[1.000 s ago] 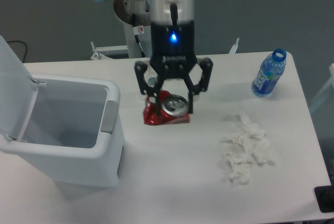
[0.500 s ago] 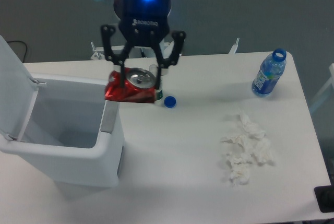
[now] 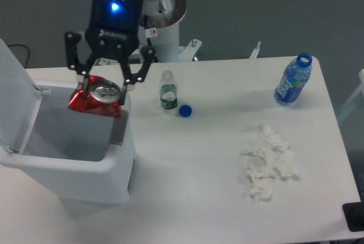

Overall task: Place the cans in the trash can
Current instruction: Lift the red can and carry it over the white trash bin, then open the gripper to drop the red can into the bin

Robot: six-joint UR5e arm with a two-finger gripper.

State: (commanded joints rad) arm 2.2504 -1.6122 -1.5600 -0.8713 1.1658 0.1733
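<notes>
A crushed red can [image 3: 94,100] with a silver top hangs in my gripper [image 3: 104,90], whose fingers are shut on it. It is held above the right part of the opening of the white trash can [image 3: 68,164], just inside the right rim. The bin's lid [image 3: 14,93] stands flipped up on the left. A grey handle tab [image 3: 119,127] shows on the bin's right side.
A small clear bottle [image 3: 167,91] stands upright to the right of the bin with a blue cap [image 3: 185,110] lying beside it. A blue-labelled plastic bottle [image 3: 293,80] stands at the far right. Crumpled white tissues [image 3: 268,161] lie on the right half of the table [image 3: 199,170].
My gripper already held the red can in the air and carried it left, from the table's middle to above the bin's opening. This uncovered the small bottle and blue cap.
</notes>
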